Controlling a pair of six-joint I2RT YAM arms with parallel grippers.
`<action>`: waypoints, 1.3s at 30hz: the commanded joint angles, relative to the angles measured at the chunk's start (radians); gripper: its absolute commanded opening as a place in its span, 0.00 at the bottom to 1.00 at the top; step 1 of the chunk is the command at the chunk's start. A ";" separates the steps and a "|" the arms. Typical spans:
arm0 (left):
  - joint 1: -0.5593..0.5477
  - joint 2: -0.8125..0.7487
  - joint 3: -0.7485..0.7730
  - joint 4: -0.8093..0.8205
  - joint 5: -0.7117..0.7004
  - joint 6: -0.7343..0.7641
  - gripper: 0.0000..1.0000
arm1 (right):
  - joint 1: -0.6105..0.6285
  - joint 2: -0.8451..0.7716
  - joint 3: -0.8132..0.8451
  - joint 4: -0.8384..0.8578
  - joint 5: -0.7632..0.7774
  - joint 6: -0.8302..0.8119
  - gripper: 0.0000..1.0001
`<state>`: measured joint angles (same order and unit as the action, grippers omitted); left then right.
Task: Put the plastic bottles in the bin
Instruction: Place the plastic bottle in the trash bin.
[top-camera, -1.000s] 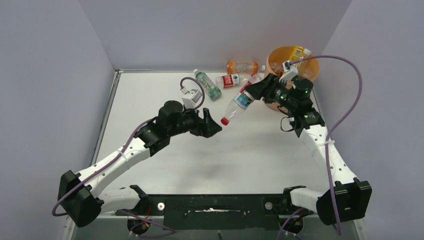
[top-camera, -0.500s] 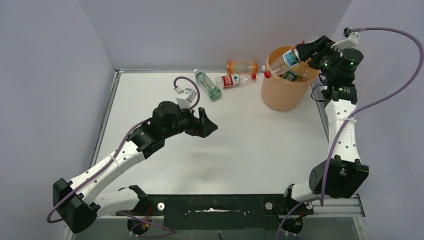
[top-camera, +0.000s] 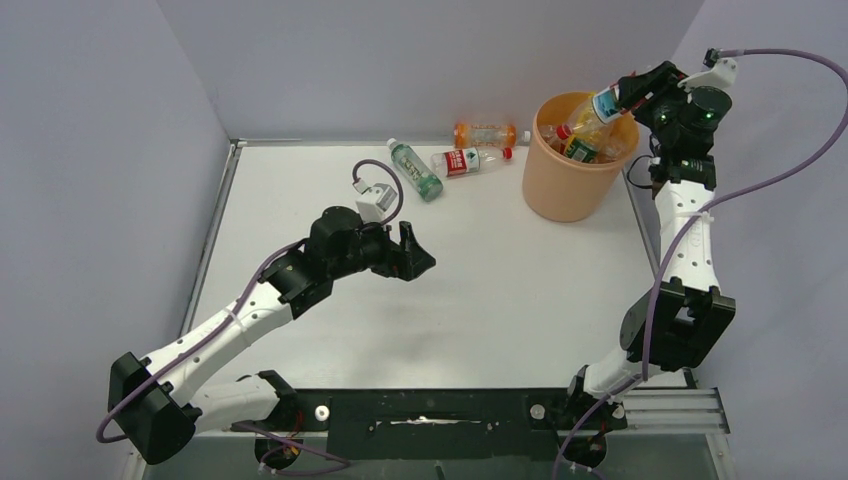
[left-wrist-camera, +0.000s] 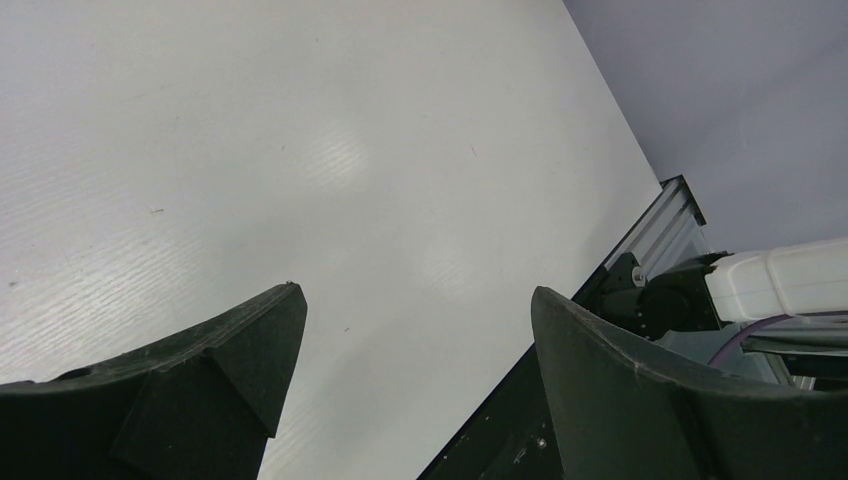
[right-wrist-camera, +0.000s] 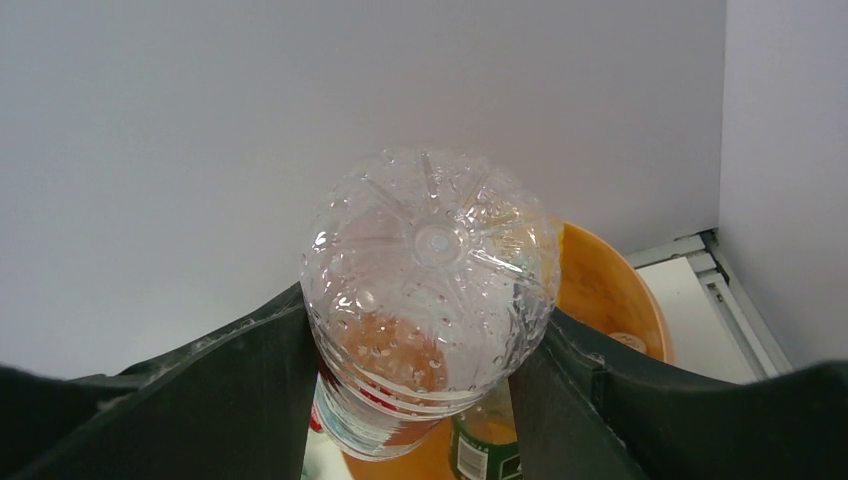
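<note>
The peach-orange bin (top-camera: 553, 195) stands at the back right with several bottles inside. My right gripper (top-camera: 626, 96) is above the bin's far rim, shut on a clear blue-labelled bottle (top-camera: 592, 110) that points neck-down into the bin; the right wrist view shows the bottle's clear base (right-wrist-camera: 432, 262) between my fingers (right-wrist-camera: 200, 400) over the bin (right-wrist-camera: 610, 290). Three bottles lie on the table at the back: a green-labelled one (top-camera: 415, 170), a red-labelled one (top-camera: 465, 160) and an orange one (top-camera: 486, 133). My left gripper (top-camera: 418, 252) is open and empty above mid-table, its fingers (left-wrist-camera: 210, 380) wide apart.
Grey walls enclose the white table on the left, back and right. The table's near edge with the black mounting rail (top-camera: 430, 410) is at the bottom. In the left wrist view the right arm's base (left-wrist-camera: 700, 290) sits beyond the table edge.
My right gripper has carried the blue-labelled bottle from mid-table up over the bin and tipped it neck-down into the opening. The left arm has barely shifted.
</note>
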<state>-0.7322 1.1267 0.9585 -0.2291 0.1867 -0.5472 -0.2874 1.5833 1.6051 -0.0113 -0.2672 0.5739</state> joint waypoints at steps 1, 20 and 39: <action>-0.001 -0.019 0.000 0.052 0.009 -0.006 0.84 | 0.002 0.020 0.074 0.089 0.075 -0.053 0.58; -0.001 -0.023 -0.021 0.054 0.008 -0.010 0.84 | 0.149 0.127 0.139 -0.063 0.186 -0.258 0.83; -0.003 -0.009 -0.023 0.057 0.010 -0.010 0.84 | 0.109 -0.075 0.103 -0.230 0.193 -0.227 0.98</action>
<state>-0.7326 1.1259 0.9264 -0.2283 0.1867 -0.5583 -0.1459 1.5940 1.6947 -0.2371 -0.0910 0.3321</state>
